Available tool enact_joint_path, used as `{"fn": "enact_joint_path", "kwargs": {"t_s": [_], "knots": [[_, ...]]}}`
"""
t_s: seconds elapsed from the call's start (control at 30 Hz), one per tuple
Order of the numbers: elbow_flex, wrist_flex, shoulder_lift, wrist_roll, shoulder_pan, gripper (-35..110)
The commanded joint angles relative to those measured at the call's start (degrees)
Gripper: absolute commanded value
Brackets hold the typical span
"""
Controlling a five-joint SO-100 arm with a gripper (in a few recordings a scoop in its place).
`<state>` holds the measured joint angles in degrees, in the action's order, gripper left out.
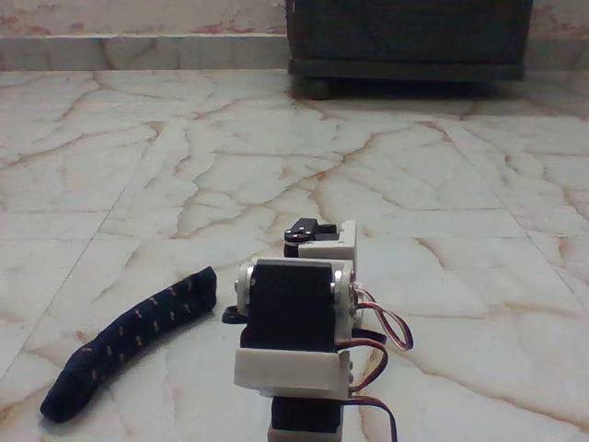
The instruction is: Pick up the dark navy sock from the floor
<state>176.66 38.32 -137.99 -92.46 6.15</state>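
The dark navy sock (129,343) lies stretched out on the floor (184,175) at the lower left, curving from the bottom left corner up toward the arm. It is dotted with small orange-tan flecks. The white arm with black servo blocks (293,318) stands folded at the bottom centre, seen from behind. Its body hides most of the gripper. A small black part (231,315) sticks out at the arm's left side, just right of the sock's upper end. The jaws are hidden, so their state does not show. Nothing appears held.
A dark wooden cabinet (409,41) stands against the back wall at the upper right. Red and white wires (386,327) loop out on the arm's right side. Glossy veined marble tiles spread out ahead of the arm and to both sides.
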Motion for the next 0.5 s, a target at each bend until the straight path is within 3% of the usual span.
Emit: {"fn": "enact_joint_path", "kwargs": {"t_s": [0.0,0.47], "knots": [[-0.09,4.66,-0.35,4.48,2.02,0],[0.0,4.13,-1.32,9.67,0.26,0]]}}
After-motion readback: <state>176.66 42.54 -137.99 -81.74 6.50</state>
